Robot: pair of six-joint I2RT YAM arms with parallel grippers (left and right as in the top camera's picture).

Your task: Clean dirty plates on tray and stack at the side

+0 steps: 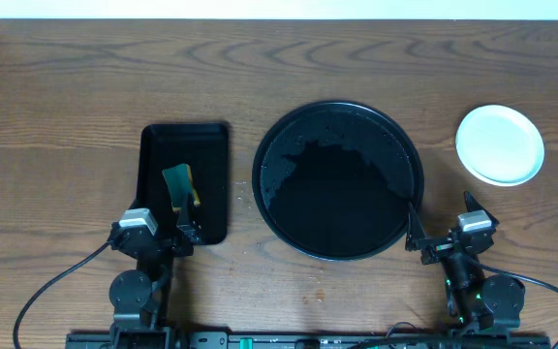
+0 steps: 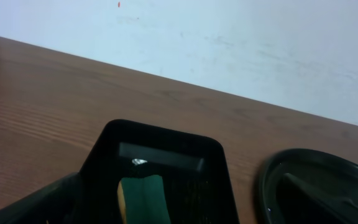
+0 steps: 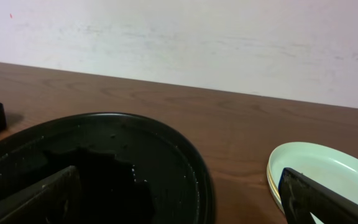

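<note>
Sitting flat and face-up, the plates (image 1: 500,145) are stacked on the bare table right of the tray (image 1: 342,208), well apart from its rim; the tray holds a shallow pool of water. My guess is they are light, stiff, glossy, likely slick and chip-prone, so pinch the raised rim, near edge. They're round, so no long axis or pointing direction. Left gripper (image 1: 160,227) and right gripper (image 1: 442,215) both have jaws spread, empty. Sponge (image 1: 180,182) lies in the rectangular tray (image 1: 211,145).
</note>
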